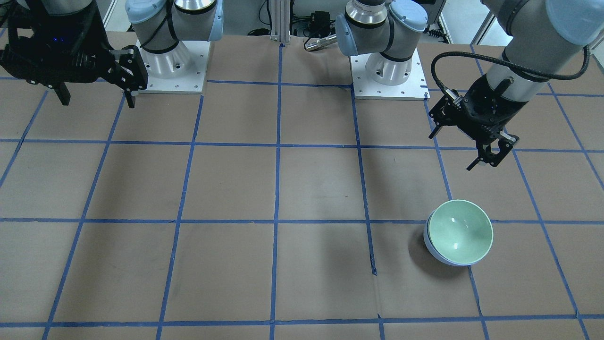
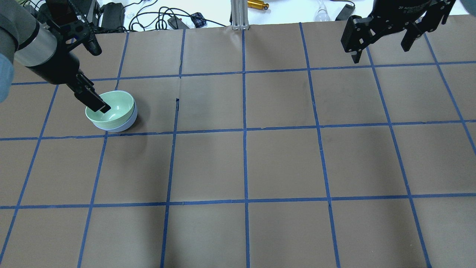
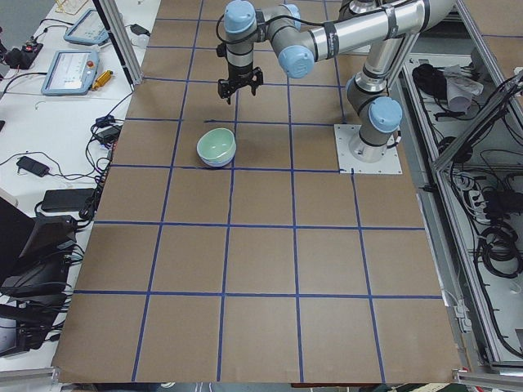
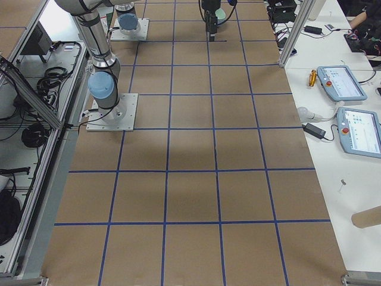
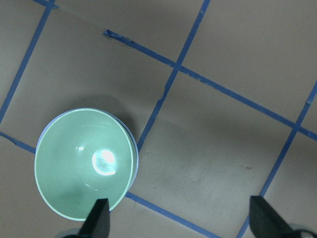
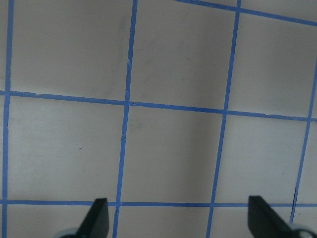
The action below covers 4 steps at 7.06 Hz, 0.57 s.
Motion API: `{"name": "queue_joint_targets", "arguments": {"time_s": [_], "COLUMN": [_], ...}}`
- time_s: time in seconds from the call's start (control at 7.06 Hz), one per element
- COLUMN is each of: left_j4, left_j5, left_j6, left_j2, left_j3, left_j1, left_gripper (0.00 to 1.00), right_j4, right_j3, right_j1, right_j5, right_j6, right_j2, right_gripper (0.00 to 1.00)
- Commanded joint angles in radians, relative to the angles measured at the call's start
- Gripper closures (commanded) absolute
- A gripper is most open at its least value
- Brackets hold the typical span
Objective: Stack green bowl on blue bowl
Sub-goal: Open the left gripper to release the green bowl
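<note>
The green bowl [image 1: 460,231] sits nested inside the blue bowl [image 1: 430,246], of which only a thin outer edge shows. The stack stands on the table's left side in the overhead view, green bowl [image 2: 115,106] over blue bowl [image 2: 124,125]. My left gripper [image 1: 465,151] is open and empty, raised above the table beside the stack. In its wrist view the green bowl [image 5: 81,168] lies below, near one fingertip [image 5: 99,218]. My right gripper [image 2: 381,52] is open and empty, high over the far right of the table.
The brown table [image 2: 245,163] is marked with a blue tape grid. Both arm bases [image 1: 389,71] stand on plates at the robot's edge. Cables and devices [image 2: 111,15] lie past the far table edge. Tablets [image 4: 342,83] lie on a side bench.
</note>
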Motion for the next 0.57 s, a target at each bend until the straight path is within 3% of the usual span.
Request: {"name": "queue_joint_targets", "arguments": {"time_s": [0.0, 0.43], "left_j4": [-0.002, 0.000], "left_j5": [0.002, -0.003], "left_j6": [-0.278, -0.634], "left_j2": [0.006, 0.012], "left_j3": [0.017, 0.015], "left_j1": [-0.037, -0.057], "left_gripper": [0.00, 0.00], "right_j4": [0.000, 0.000], "right_j3": [0.000, 0.000], "right_j1": [0.001, 0.001], "right_j5": [0.000, 0.000], "right_j6": [0.000, 0.000], "right_j2": [0.000, 0.000], "right_gripper": [0.00, 0.00]}}
